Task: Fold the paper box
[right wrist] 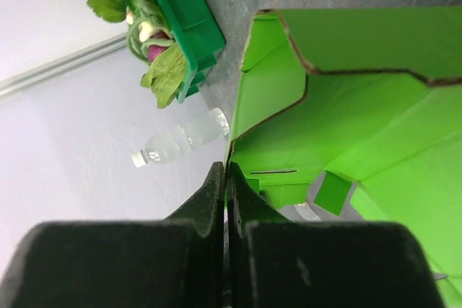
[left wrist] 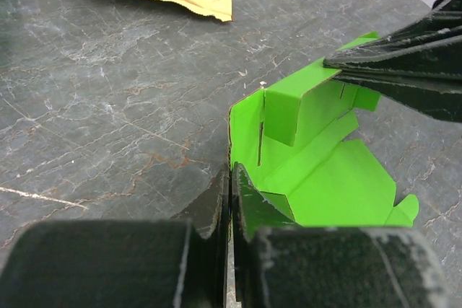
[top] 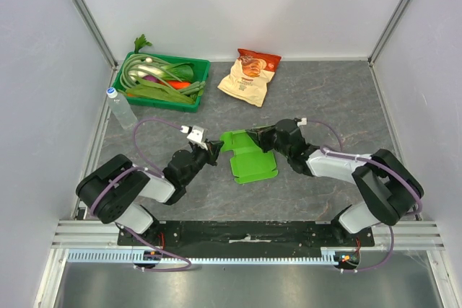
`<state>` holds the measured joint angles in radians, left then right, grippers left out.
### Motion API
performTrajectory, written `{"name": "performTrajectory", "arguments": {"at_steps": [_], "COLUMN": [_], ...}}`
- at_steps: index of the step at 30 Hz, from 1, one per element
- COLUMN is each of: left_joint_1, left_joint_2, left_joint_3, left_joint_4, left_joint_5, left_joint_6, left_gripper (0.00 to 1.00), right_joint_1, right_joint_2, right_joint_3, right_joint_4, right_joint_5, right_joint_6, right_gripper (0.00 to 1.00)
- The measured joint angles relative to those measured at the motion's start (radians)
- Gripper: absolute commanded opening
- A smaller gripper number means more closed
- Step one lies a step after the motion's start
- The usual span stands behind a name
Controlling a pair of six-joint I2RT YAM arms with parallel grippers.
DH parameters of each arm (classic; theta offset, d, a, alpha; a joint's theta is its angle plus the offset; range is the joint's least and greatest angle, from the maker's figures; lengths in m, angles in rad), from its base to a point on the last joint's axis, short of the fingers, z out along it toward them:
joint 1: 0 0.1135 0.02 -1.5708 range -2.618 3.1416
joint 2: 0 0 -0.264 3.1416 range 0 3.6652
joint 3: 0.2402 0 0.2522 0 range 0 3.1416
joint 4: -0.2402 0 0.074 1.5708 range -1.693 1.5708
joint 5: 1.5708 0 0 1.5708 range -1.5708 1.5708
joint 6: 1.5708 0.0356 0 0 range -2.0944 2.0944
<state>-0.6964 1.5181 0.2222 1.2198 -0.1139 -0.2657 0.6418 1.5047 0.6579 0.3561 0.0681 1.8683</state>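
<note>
Top external view: grey marbled surface (top: 325,99) enclosed by white walls, with both arm bases at its near edge.
Vegetable tray (top: 166,102): dark green plastic, at the far left of the surface. It holds long green stalks and an orange piece.
Snack bag (top: 249,77): beige and red, lying flat at far centre, right of the tray and apart from it.
Paper box (top: 253,160): lime-green cardboard at mid-surface, between the two arms. It is partly unfolded with its inside facing up, flaps creased and side walls raised.
Water bottle (top: 121,110): clear plastic, by the left wall, just beside the tray's near left corner.
Left pincer (top: 214,148): fingers together, clamped on the thin edge of the box's left wall, per the left wrist view.
Right pincer (top: 249,135): fingers together, clamped on a wall edge at the box's far side, per the right wrist view.
</note>
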Motion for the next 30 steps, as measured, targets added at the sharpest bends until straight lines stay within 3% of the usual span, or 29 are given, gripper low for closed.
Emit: {"name": "performTrajectory", "arguments": {"at_steps": [5, 9, 12, 27, 30], "left_joint_1": [0.000, 0.000, 0.000, 0.000, 0.000], "left_joint_2": [0.022, 0.055, 0.067, 0.041, -0.068], "left_joint_3": [0.002, 0.012, 0.014, 0.026, -0.014], "left_joint_4": [-0.002, -0.010, -0.018, -0.127, -0.180], "left_joint_5": [-0.012, -0.015, -0.015, 0.064, 0.089], "left_joint_6": [-0.034, -0.063, -0.085, -0.153, -0.174], "left_gripper": [0.12, 0.30, 0.36, 0.53, 0.45], "right_joint_1": [0.016, 0.026, 0.031, 0.034, 0.035], "right_joint_2": [0.019, 0.051, 0.069, 0.253, 0.282], "right_joint_3": [-0.076, -0.121, -0.153, -0.318, -0.323], "right_joint_4": [0.199, 0.348, 0.434, 0.905, 0.951], "right_joint_5": [0.025, 0.037, 0.044, 0.043, 0.040], "right_joint_6": [-0.098, -0.164, -0.208, -0.283, -0.299], "right_gripper": [0.00, 0.00, 0.00, 0.00, 0.00]}}
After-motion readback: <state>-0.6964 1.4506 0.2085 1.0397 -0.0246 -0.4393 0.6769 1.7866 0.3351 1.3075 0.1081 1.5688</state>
